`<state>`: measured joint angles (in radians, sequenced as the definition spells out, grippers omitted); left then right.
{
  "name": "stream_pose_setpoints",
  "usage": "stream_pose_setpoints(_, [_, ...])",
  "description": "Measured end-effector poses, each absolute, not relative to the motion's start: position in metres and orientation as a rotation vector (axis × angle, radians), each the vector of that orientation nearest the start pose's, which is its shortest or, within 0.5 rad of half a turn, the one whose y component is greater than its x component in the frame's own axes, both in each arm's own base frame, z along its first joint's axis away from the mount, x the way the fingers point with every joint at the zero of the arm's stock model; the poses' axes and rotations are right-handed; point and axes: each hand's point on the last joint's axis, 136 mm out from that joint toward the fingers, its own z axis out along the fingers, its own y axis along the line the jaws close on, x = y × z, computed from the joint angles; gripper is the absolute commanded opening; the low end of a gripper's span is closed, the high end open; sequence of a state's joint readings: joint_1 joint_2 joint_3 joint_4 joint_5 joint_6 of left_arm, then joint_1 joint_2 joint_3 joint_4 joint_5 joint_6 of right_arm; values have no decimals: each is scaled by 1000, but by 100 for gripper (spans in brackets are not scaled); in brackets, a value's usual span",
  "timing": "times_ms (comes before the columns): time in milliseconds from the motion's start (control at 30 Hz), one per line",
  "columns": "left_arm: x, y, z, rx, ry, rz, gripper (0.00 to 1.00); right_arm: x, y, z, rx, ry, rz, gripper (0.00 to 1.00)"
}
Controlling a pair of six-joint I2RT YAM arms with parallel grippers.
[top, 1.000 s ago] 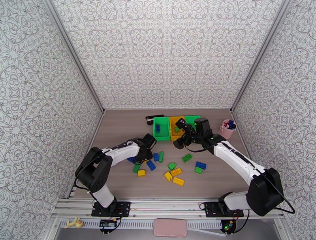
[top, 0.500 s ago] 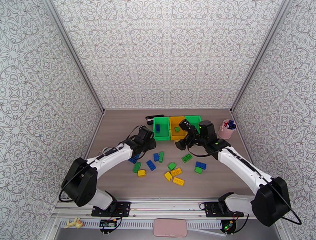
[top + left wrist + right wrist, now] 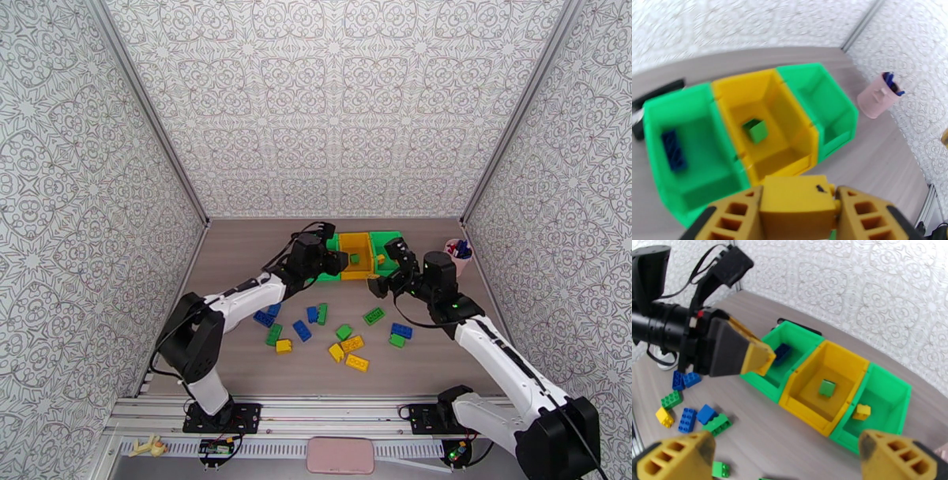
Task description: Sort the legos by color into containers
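Left hand [image 3: 760, 356] pinches a yellow lego [image 3: 796, 203]; right hand [image 3: 786, 443] gapes wide.

Walls [image 3: 340, 103]: white, grey ornamental tile print. Surface [image 3: 237, 260]: grey-brown wood grain.
Small open plastic bins: left green bin [image 3: 707, 158], middle yellow bin [image 3: 790, 118], right green bin [image 3: 821, 102].
Contents, same order: dark blue studded brick [image 3: 673, 150], green studded brick [image 3: 757, 131], small yellow studded brick [image 3: 862, 412].
Loose bricks: blue [image 3: 301, 330], green [image 3: 374, 316], yellow [image 3: 357, 362].
Pink plastic cup [image 3: 877, 96], blue pens [image 3: 890, 81].
Arms [image 3: 498, 349]: white links, black joints.
Left hand [image 3: 798, 193] and right hand [image 3: 788, 455]: ochre fingers [image 3: 675, 457]. Yellow plastic block [image 3: 796, 213] in left hand.
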<state>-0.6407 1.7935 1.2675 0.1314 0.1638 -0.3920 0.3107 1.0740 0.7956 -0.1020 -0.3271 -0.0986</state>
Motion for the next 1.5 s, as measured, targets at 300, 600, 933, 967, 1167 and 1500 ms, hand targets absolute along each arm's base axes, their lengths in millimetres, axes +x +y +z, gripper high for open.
stream_pose_setpoints(300, [462, -402, 214, 456, 1916, -849, 33, 341, 133, 243, -441, 1909, 381, 100])
stream_pose_setpoints(600, [497, -438, 178, 525, 1882, -863, 34, 342, 124, 239, -390, 1927, 371, 100])
stream_pose_setpoints(933, [509, -477, 155, 622, 1875, -840, 36, 335, 122, 238, -373, 1922, 378, 100])
stream_pose_setpoints(967, [509, -481, 154, 631, 1876, -836, 36, 334, 121, 238, -372, 1923, 379, 100])
stream_pose_setpoints(1167, [513, -497, 154, 651, 1873, -830, 43, 329, 119, 242, -365, 1916, 376, 100])
stream_pose_setpoints(1500, [517, -493, 154, 639, 1892, -808, 80, 328, 113, 242, -319, 1922, 363, 100])
